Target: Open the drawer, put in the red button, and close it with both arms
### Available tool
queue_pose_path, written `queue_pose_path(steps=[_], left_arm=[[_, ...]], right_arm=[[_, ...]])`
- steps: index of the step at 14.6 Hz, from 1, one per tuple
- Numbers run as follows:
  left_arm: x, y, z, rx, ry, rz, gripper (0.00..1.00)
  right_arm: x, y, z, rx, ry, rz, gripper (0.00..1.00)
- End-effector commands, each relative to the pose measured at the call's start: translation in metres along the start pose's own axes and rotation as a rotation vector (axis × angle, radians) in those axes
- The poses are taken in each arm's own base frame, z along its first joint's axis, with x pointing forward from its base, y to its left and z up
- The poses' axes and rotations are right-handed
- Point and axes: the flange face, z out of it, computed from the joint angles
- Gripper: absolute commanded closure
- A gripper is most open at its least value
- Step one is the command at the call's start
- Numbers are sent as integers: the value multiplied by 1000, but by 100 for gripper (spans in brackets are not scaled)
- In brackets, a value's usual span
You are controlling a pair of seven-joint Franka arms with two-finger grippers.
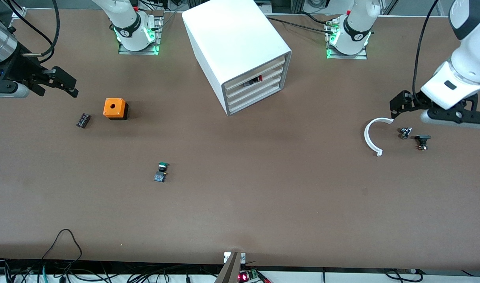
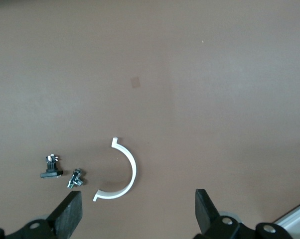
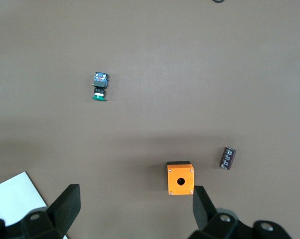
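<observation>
The white box cabinet stands at the middle of the table, its four cream slat drawer fronts all flush. The red button shows through the gap of the second drawer from the top, lying inside it. My left gripper is open and empty above a white half ring at the left arm's end; it shows open in the left wrist view. My right gripper is open and empty at the right arm's end, above the table near the orange box; it shows open in the right wrist view.
A green-capped switch lies nearer the front camera than the orange box. A small dark cylinder lies beside that box. Two small metal parts lie beside the half ring.
</observation>
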Motion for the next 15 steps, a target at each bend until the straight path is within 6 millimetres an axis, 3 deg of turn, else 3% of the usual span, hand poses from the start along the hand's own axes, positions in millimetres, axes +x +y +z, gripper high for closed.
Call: queue_pose_path(steps=[1, 5, 15], left_arm=[[-13, 13, -4, -7, -45, 27, 0], [-11, 16, -4, -9, -45, 30, 0], [-8, 18, -9, -14, -44, 32, 0]], right_arm=[[17, -1, -5, -11, -41, -24, 1], [25, -8, -6, -48, -66, -44, 0], [27, -6, -3, -48, -66, -38, 1]])
